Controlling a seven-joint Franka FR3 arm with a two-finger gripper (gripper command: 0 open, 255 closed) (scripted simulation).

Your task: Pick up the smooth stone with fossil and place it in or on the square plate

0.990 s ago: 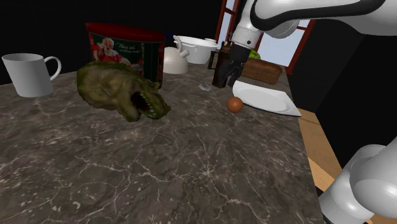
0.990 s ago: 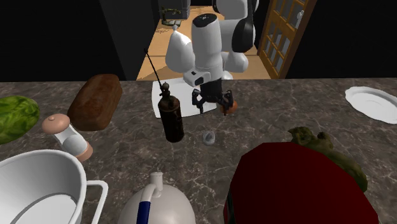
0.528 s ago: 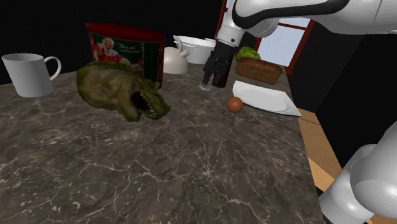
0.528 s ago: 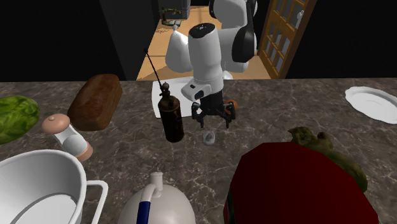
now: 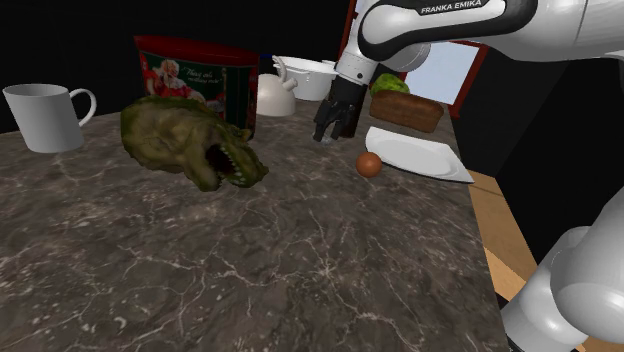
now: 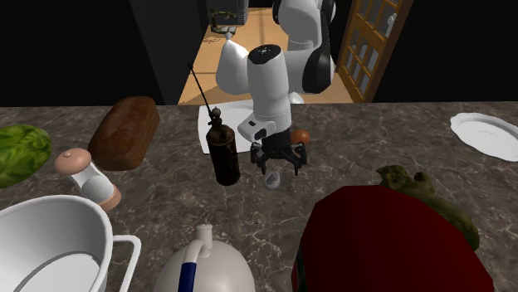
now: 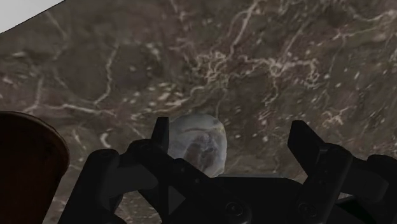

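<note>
The small grey stone [image 6: 271,179] lies on the dark marble counter, between the dark bottle [image 6: 222,153] and the red tin. My gripper [image 6: 278,163] hangs open just above it, fingers pointing down. In the wrist view the stone [image 7: 200,145] sits between the spread fingers, close to one fingertip [image 7: 160,135], and neither finger touches it. In the shoulder view the gripper [image 5: 332,132] covers most of the stone [image 5: 321,139]. The white square plate [image 5: 415,155] lies to the shoulder view's right of the gripper, at the counter's edge, with nothing on it.
A brown ball [image 5: 369,164] rests beside the plate. A green dinosaur head [image 5: 190,140], a red tin [image 5: 200,80] and a white mug [image 5: 45,115] stand at the shoulder view's left. A bread loaf [image 6: 124,133] and a white pot [image 6: 50,249] line the far side, and a round plate [image 6: 490,133] lies at the opposite end of the counter.
The gripper has moved from beside the square plate toward the shoulder view's left and come down over the stone. It has stayed open.
</note>
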